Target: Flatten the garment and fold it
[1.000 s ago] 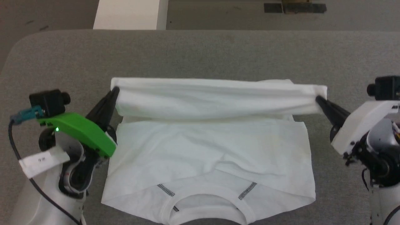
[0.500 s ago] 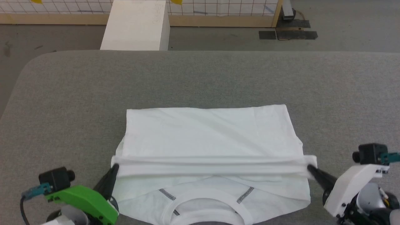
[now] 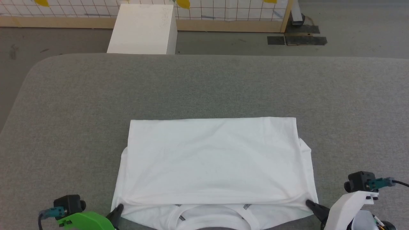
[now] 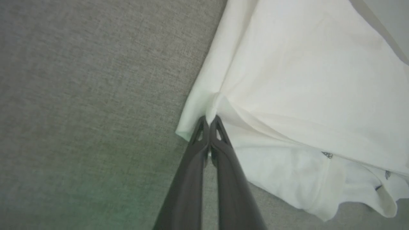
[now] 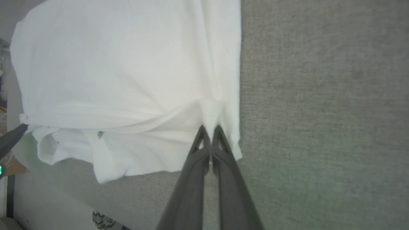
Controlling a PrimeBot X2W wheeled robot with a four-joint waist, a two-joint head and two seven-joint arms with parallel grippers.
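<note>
Although the garment (image 3: pixel 212 159) runs off-frame at 6 o'clock, its folded layer largely hides the collar seams. Left jaws at 7 and right jaws at 5 o'clock are clamped on its corners.

Test lab: gridded partition (image 3: pixel 223 9) behind a grey felt table (image 3: pixel 204 86).

The table (image 3: pixel 204 86) is stretching wide past the shirt (image 3: pixel 212 159), on the far side and on both sides, leaving room to pass. The box (image 3: pixel 142 28) is standing on the floor (image 3: pixel 223 43) beyond the far edge, well apart.
</note>
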